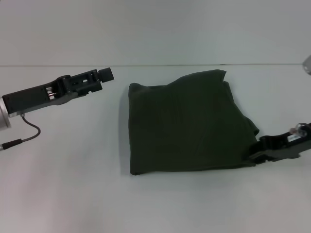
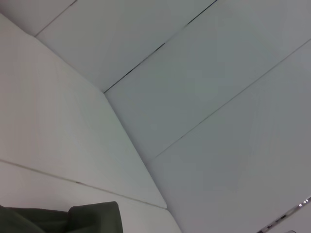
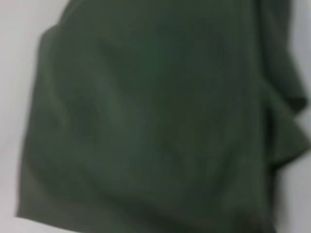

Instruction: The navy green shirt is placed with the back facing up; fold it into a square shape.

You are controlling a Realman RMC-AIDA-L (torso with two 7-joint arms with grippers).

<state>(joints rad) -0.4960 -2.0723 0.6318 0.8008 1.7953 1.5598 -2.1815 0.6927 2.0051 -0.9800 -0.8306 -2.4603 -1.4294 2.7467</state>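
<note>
Shirt (image 1: pixel 189 126) folded near-square, centre frame; right gripper (image 1: pixel 256 156) at its lower-right corner, left gripper (image 1: pixel 106 74) clear upper left; grip state of left unclear, right part open.

I see the navy green shirt (image 1: pixel 192 124) lying flat on the white worktop (image 1: pixel 68 194), a little right of centre. It is dark olive and plain on the side facing up, folded into a rough, uneven square. Its left and near edges run fairly straight. The far right corner pokes up towards the far side, and loose layers bulge out along the right edge.
</note>
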